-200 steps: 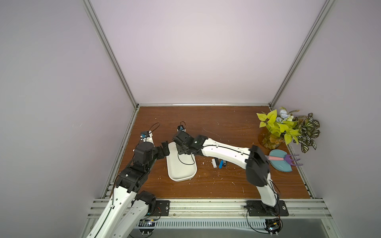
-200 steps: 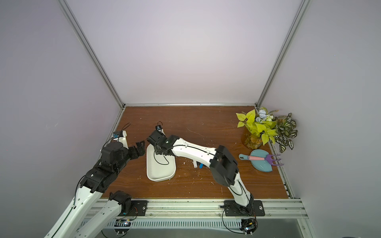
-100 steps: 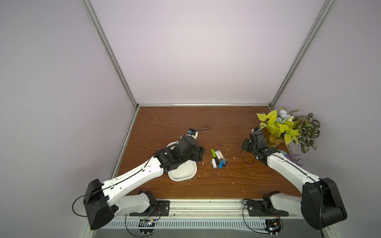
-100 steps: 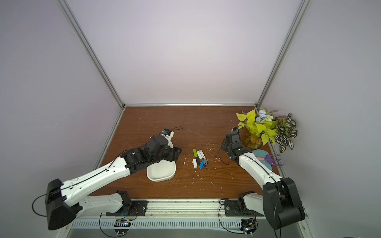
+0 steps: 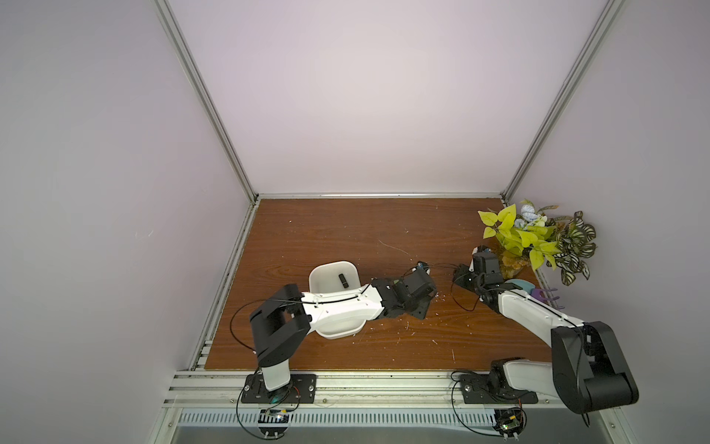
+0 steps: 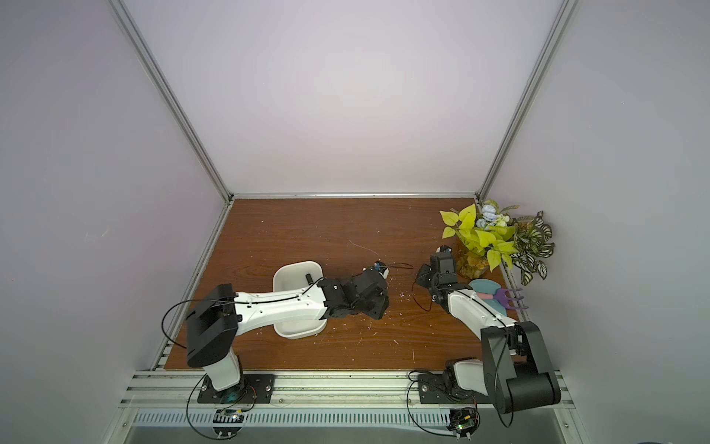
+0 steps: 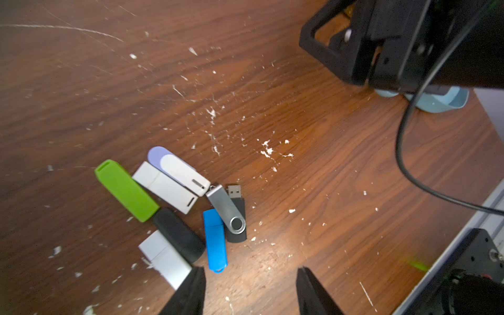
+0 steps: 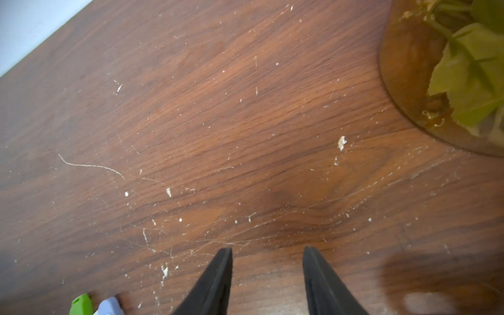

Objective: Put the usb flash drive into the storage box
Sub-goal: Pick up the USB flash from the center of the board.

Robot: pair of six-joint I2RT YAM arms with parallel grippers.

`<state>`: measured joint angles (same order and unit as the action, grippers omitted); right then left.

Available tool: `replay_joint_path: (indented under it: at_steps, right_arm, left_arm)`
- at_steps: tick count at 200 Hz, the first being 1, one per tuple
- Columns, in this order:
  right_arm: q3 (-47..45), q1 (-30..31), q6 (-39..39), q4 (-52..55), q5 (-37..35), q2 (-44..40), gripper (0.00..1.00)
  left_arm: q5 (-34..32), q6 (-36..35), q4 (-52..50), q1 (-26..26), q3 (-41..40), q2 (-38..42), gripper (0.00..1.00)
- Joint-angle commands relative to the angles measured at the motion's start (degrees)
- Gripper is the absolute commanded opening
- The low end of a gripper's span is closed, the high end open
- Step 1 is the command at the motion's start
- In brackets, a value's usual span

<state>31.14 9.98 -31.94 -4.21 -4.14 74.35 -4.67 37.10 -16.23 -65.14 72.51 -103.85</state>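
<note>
Whereas a second ago the right arm stretched over the storage box, it has now pulled back to the right of the frame beside the potted plant, and the right end effector is released and empty. The left arm has swung across the box instead. A small dark stick, probably a black flash drive, lies inside near the upper rim. The left end effector hangs released and empty just beside the flash drives piled on the counter, low in the wrist view, so another pickup looks imminent.
</note>
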Motion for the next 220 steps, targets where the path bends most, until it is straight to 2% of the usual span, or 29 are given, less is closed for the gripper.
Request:
replay_joint_path:
  at_steps: [1,48,108,151,220]
  right_arm:
    - [-0.37,-0.3,-0.66,-2.91,0.27,-0.96,0.48]
    - [-0.31,-0.4,-0.49,-2.76,0.54,-0.72,0.48]
    - [-0.55,-0.46,-0.4,-2.89,0.37,-0.55,0.48]
    - [-0.53,-0.6,-0.32,-2.98,0.53,-0.39,0.48]
    - [-0.45,-0.58,-0.27,-3.37,1.83,0.46,0.48]
  left_arm:
    - [1.15,-0.02,-0.21,-1.38,2.75,-2.56,0.53]
    - [0.5,-0.17,-1.11,-1.7,5.55,-7.33,0.5]
    - [-1.68,0.49,-3.0,-1.92,7.16,-9.8,0.46]
    - [-11.75,3.49,-8.72,-1.78,7.2,-8.99,0.42]
    - [-14.1,7.18,-10.9,-0.33,6.28,-10.14,0.37]
